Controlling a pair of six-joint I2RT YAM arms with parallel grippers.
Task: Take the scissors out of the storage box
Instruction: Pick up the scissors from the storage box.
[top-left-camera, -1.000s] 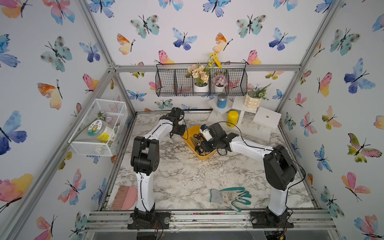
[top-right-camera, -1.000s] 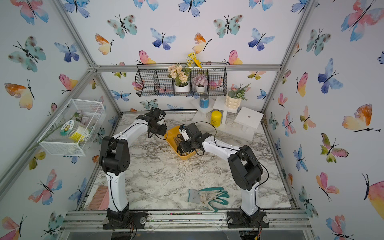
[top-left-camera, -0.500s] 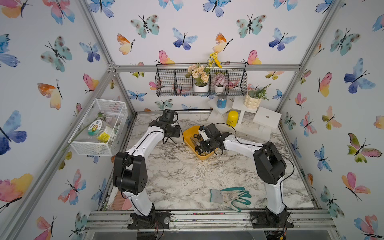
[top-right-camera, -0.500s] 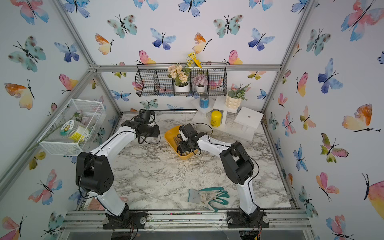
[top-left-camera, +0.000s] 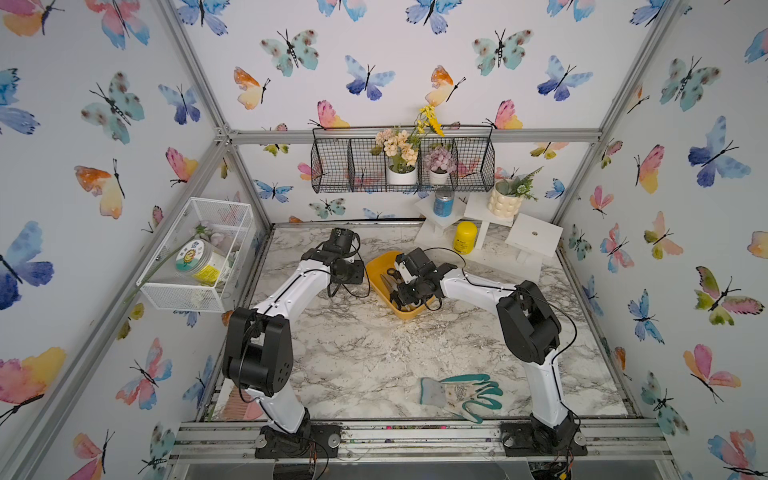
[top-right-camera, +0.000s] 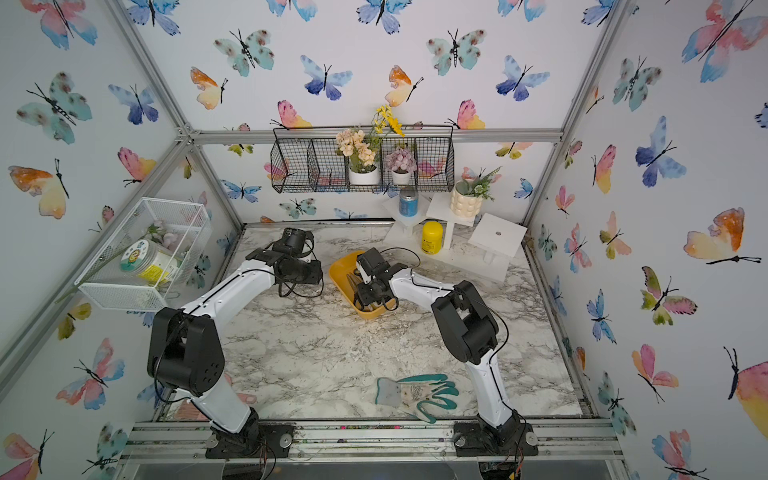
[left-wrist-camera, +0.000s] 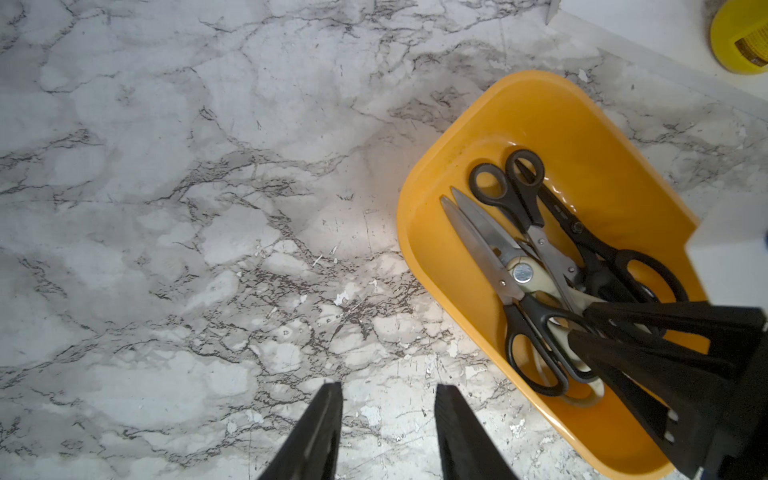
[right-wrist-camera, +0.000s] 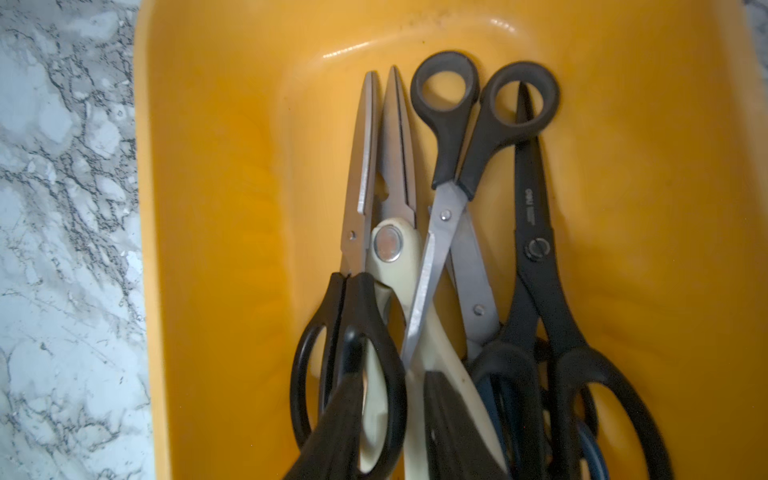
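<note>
The storage box (top-left-camera: 376, 270) (top-right-camera: 338, 272), a shallow yellow-orange tub, sits mid-table with several scissors (left-wrist-camera: 519, 257) piled lengthwise in it. My right gripper (right-wrist-camera: 395, 382) (top-left-camera: 401, 297) reaches down into the box at the handle end. One of its fingers (right-wrist-camera: 349, 399) is inside the ring of a black-handled pair (right-wrist-camera: 361, 174). The other rests over the cream shears (right-wrist-camera: 399, 257). The jaws stand narrow, with a slit still showing beside the ring. My left gripper (left-wrist-camera: 386, 390) hangs open over bare marble beside the box, holding nothing.
A teal glove (top-left-camera: 457, 395) lies near the front edge. A yellow can (top-left-camera: 465, 237) and white stands (top-left-camera: 534, 241) are behind the box. A white mesh basket (top-left-camera: 199, 253) hangs on the left wall and a black wire shelf (top-left-camera: 399, 166) on the back wall.
My right gripper's jaws have narrowed around the scissor handles in the box. The left arm has folded back, its wrist drawing slightly away from the box's edge.
</note>
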